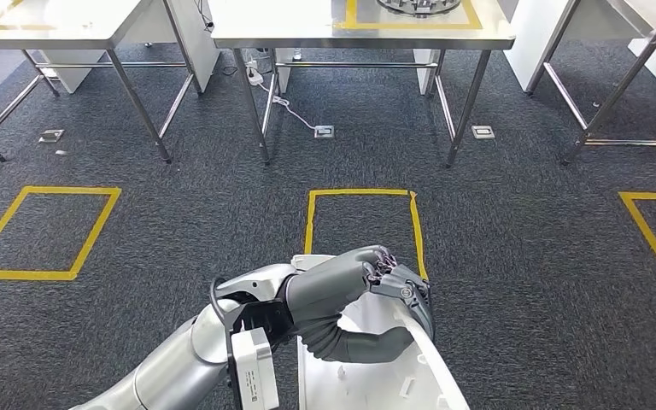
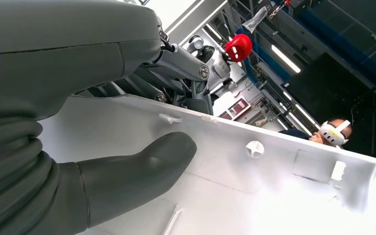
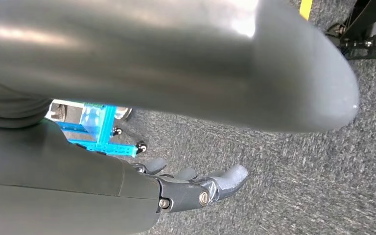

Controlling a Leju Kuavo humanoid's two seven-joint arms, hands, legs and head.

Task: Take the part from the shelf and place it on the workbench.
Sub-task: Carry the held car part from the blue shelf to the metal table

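Stretching across the far side of the scene, the workbench (image 1: 363, 34) is standing on steel legs over dark carpet (image 1: 521, 256), with a yellow-taped floor square (image 1: 360, 224) lying between it and the robot. A round dark metal piece (image 1: 418, 5) is sitting inside a taped outline on the bench top, to the right of centre.

Near the robot, the white moulded plastic part (image 1: 367, 367) is being carried low in front of the body, well apart from the bench. The left hand (image 1: 374, 286) is gripping its far edge, fingers (image 2: 186, 93) hooking over the rim while the thumb (image 2: 142, 169) is pressing against the inner face beside small clips and a round boss.

The right hand (image 3: 196, 188) is hanging over the carpet holding nothing, fingers loosely apart.

Judging from this, the carry is under way and placing is not yet done. Keeping the panel level and the pinch firm should matter, since a one-sided hold on a long shell may let it swing; approaching squarely over the taped square and lowering onto bare bench top left of the metal piece would seem safest.
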